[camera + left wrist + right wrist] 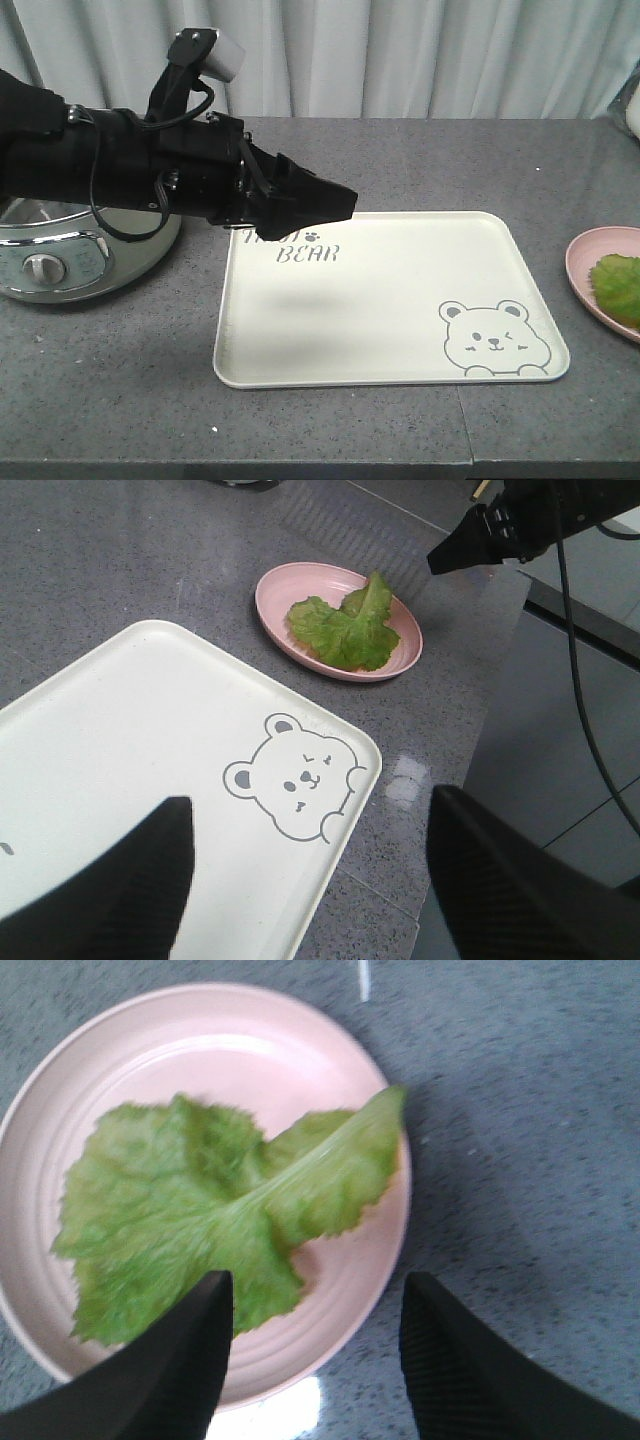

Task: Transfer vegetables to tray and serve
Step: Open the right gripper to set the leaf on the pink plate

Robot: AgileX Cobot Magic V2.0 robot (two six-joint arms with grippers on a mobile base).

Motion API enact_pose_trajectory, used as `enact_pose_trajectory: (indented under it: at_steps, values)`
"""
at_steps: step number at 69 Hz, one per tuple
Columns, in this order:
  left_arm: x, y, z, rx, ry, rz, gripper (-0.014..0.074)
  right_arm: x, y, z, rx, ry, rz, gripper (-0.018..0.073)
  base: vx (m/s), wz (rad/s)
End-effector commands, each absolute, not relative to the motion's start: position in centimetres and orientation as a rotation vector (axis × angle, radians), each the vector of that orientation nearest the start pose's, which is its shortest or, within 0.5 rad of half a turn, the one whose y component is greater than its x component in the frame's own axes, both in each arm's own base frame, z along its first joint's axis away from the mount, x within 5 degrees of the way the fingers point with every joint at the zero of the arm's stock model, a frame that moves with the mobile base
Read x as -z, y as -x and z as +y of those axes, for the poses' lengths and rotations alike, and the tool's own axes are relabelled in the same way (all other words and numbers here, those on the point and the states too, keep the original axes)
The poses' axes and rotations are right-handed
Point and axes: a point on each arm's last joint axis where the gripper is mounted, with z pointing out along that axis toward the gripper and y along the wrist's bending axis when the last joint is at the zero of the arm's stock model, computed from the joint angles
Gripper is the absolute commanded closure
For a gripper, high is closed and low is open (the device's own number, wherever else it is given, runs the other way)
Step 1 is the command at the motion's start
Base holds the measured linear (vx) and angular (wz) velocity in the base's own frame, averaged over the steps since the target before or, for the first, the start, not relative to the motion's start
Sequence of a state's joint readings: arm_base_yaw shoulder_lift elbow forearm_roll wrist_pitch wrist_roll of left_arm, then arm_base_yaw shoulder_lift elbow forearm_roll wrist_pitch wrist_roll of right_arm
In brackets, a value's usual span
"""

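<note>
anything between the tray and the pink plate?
Nothing. The left wrist view shows only bare grey countertop between the tray and the pink plate that holds the lettuce. The two sit apart, not touching.

I count one tray (380,300) beneath my left fingers (110,890) and one pink plate (300,1050) beneath my right fingers (170,1370). It holds one clump of vegetables (190,1200), leaf count unclear. One metal cooker (60,260) sits to the left of the left fingers.
</note>
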State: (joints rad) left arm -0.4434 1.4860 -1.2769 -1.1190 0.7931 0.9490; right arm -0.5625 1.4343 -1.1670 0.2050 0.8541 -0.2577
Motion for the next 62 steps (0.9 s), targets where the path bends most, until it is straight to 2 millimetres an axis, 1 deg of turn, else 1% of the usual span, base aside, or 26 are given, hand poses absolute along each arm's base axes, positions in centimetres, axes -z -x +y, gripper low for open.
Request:
enact_pose_trajectory:
  at_steps: [1, 14, 24, 31, 46, 62]
  values:
    - [-38.7, -26.2, -19.0, 1.042, -0.812, 1.869, 0.0110, -33.1, -26.4, -16.0, 0.080, -0.506, 2.458, 0.0181, 0.00, 0.00]
    - [-38.7, -26.2, -19.0, 1.042, -0.812, 1.869, 0.0110, -31.9, -28.9, -17.9, 0.071, -0.435, 2.548, 0.0181, 0.00, 0.00]
    - [-38.7, -26.2, -19.0, 1.042, -0.812, 1.869, 0.0110, -30.8, -30.2, -19.0, 0.062, -0.410, 2.656, 0.0181, 0.00, 0.00]
    - [-38.7, -26.2, -19.0, 1.042, -0.812, 1.869, 0.0110, -30.0, -30.7, -19.4, 0.038, -0.376, 2.722, 0.0181, 0.00, 0.00]
    - [-38.7, -26.2, -19.0, 1.042, -0.812, 1.869, 0.0110, -28.3, -31.3, -19.9, 0.037, -0.328, 2.781, 0.0181, 0.00, 0.00]
    - [-38.7, -26.2, -19.0, 1.042, -0.812, 1.869, 0.0111, -27.7, -31.4, -20.1, 0.039, -0.325, 2.804, 0.0194, 0.00, 0.00]
